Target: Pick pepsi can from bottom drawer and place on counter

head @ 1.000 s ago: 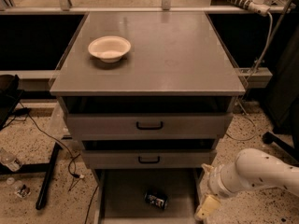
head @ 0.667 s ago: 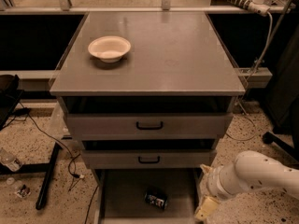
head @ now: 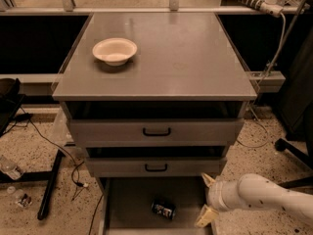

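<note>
Up left of the pepsi can (head: 163, 209) we've the bowl (head: 115, 51) on the counter (head: 186, 58). The can lies on its side in the open bottom drawer (head: 132, 199), reachable. Just right of the can our gripper (head: 206, 199) hovers, fingers (head: 207, 179) spread, empty, set to straddle it.

Lighting, my feed: dim, warm, from above the counter (head: 161, 58); soft sheen on its top. Below the counter: drawer gaps (head: 154, 110) black; gripper (head: 206, 199) (fingers apart) pale, lit, under its right front corner.
</note>
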### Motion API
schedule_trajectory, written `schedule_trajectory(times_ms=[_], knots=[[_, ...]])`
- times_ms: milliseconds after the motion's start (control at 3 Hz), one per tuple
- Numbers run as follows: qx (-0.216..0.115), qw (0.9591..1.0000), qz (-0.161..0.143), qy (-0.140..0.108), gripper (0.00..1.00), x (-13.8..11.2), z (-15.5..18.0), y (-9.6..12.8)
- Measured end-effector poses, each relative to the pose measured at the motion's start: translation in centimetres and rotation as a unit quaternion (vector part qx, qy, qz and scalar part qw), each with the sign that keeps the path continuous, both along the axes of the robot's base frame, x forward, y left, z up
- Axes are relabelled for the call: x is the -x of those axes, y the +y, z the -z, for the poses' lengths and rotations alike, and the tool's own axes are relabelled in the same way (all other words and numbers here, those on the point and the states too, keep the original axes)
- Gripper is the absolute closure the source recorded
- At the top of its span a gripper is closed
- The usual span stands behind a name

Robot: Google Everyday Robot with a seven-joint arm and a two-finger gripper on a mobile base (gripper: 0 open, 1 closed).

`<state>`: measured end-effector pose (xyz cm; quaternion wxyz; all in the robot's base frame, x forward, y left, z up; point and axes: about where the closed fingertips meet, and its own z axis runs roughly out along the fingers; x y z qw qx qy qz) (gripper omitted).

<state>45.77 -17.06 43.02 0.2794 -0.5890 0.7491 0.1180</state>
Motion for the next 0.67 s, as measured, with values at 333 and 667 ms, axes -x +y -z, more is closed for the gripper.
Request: schedule_trajectory(times_ms=[333,667], knots=[[-0.034,0.9992,-0.006,-0.021,0.0,-2.0,4.3,-0.1],[-0.084,0.9964,-0.003,-0.007,0.0,-2.6,10.3,0.2]])
